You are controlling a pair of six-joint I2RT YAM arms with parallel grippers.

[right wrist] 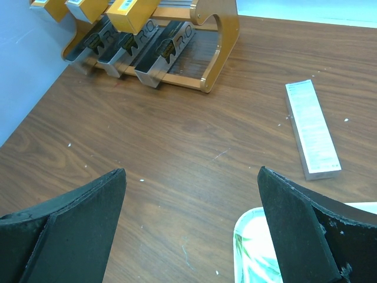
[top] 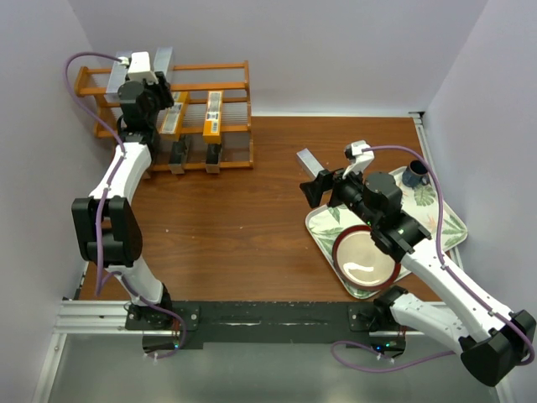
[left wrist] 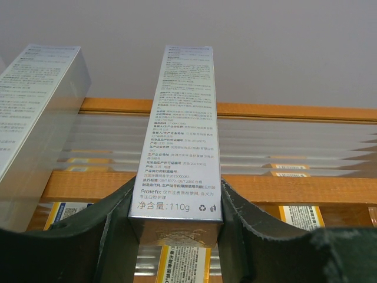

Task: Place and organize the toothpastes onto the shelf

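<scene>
My left gripper (top: pixel 156 77) is shut on a silver-grey toothpaste carton (left wrist: pixel 182 135), which stands against the top rails of the orange-brown shelf (top: pixel 228 67). Beside it on the left rests another silver carton (left wrist: pixel 35 106). Orange cartons (top: pixel 214 113) lie on the middle tier and black ones (right wrist: pixel 165 53) on the bottom tier. One silver toothpaste carton (right wrist: pixel 312 128) lies flat on the table right of the shelf. My right gripper (right wrist: pixel 191 171) hovers open over the bare wood just left of the tray, with nothing between its fingers.
A leaf-patterned tray (top: pixel 323 222) at the right holds a red bowl (top: pixel 365 260) and a dark blue mug (top: pixel 414 175). Walls close in the table at the left, the back and the right.
</scene>
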